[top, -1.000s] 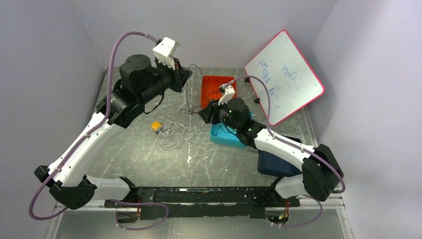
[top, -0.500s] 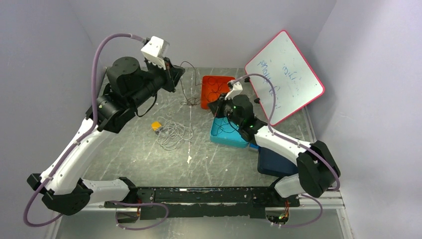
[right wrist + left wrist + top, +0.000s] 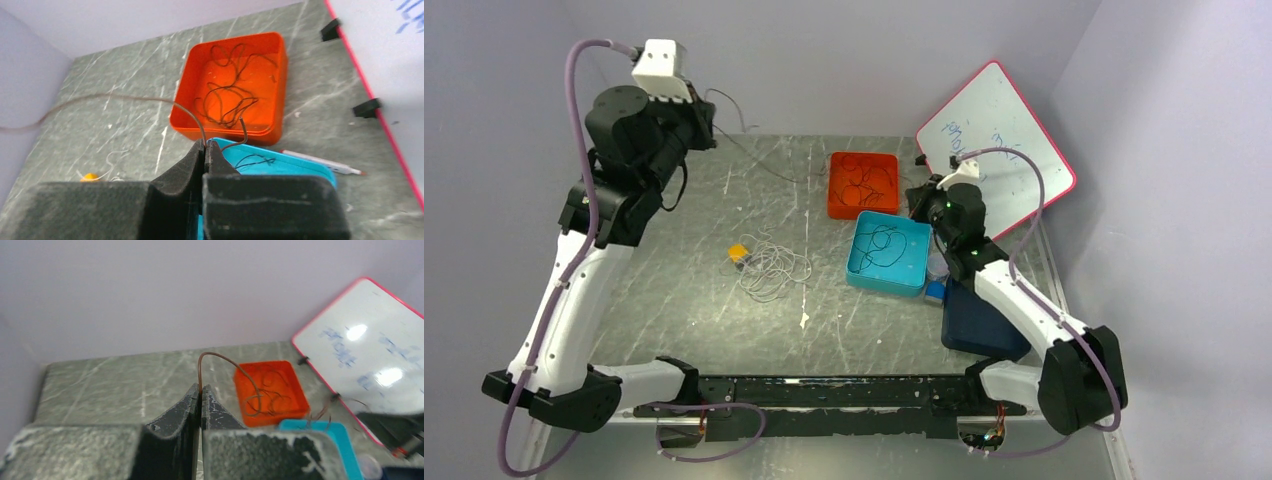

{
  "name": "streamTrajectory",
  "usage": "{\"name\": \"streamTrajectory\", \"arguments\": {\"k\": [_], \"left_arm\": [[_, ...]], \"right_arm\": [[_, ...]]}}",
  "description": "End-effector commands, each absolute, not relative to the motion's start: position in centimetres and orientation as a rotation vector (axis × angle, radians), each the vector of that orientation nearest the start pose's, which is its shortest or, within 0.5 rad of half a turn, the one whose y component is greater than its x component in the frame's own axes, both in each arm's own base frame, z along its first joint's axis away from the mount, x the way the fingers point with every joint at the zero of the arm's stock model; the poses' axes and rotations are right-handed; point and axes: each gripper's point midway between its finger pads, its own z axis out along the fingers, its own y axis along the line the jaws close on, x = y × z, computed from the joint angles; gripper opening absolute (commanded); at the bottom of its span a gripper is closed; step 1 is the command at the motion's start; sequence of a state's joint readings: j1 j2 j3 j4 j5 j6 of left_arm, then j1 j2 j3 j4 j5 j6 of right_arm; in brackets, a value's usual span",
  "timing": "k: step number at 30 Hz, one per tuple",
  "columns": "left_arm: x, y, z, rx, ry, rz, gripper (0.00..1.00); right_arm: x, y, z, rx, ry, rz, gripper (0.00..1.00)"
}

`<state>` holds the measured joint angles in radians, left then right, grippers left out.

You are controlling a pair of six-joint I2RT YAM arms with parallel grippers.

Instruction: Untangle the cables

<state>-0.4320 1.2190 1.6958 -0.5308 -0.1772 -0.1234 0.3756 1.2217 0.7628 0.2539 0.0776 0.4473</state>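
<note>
The brown cable (image 3: 125, 96) stretched long as the arms parted, probably freed. Left end effector (image 3: 200, 390) and right end effector (image 3: 205, 145) both pinched it.

Org tray (image 3: 832, 186), teal tray (image 3: 884, 284), brn cable (image 3: 220, 356)

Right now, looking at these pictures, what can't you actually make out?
All views: the writing on the whiteboard is blurred or too small.
Top view: the brown cable is too thin to trace between the left gripper and right gripper.
Right wrist view: the right gripper hides most of the teal tray and the white cable pile.
Left wrist view: the white cable pile is mostly hidden behind the left gripper.
</note>
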Motion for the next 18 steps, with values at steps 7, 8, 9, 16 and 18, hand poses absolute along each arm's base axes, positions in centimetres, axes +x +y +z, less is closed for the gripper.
{"name": "streamTrajectory", "arguments": {"k": [7, 8, 9, 16, 18], "left_arm": [[35.6, -2.8, 49.6, -0.158, 1.588, 0.008, 0.07], [35.5, -2.1, 49.6, -0.175, 1.590, 0.036, 0.07], [35.4, -1.4, 49.5, -0.187, 1.593, 0.064, 0.07], [34.6, 2.9, 49.1, -0.303, 1.600, 0.240, 0.07], [34.4, 3.8, 49.0, -0.327, 1.600, 0.278, 0.07]], "right_arm": [[38.3, 9.4, 21.3, 0.241, 1.829, 0.333, 0.00], [38.2, 9.1, 21.3, 0.248, 1.829, 0.326, 0.00], [38.2, 8.7, 21.3, 0.256, 1.828, 0.318, 0.00], [38.0, 6.5, 21.0, 0.309, 1.839, 0.269, 0.00], [37.9, 6.0, 20.9, 0.323, 1.839, 0.259, 0.00]]}}
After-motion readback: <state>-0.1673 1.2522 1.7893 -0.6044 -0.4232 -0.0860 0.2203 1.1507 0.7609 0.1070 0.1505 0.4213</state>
